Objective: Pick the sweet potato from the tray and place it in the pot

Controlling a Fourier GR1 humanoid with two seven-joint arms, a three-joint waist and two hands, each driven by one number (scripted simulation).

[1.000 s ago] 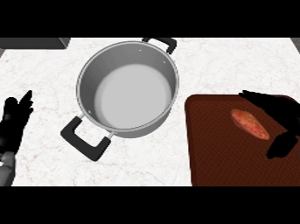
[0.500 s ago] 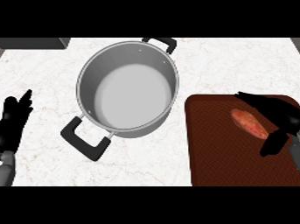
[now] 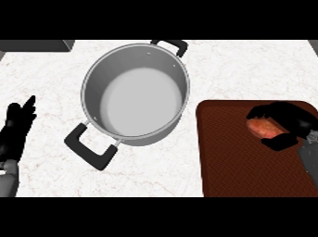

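Since the earlier frames the right hand [image 3: 288,124] has come down over the sweet potato [image 3: 263,128], which used to lie bare on the tray [image 3: 230,152] with the hand off at its 3 o'clock side. Now fingers arch over the top of it and the thumb sits at its 5 o'clock side, so the hand is curling round the sweet potato. Whether it is already pinched I cannot tell for sure; only an orange patch shows between the black fingers. It has not left the tray, toward the tray's 1 o'clock corner.

So the step in hand looks like the grasp itself. Next would come a lift clear of the tray, then a carry toward 10 o'clock to the pot [image 3: 135,95], high enough to pass its rim.

That pot stands on the white surface [image 3: 45,74] just beside the tray's left edge; its inside shows bare grey, nothing in it.

At 8 o'clock the left hand [image 3: 14,134] rests on the surface, fingers straight.
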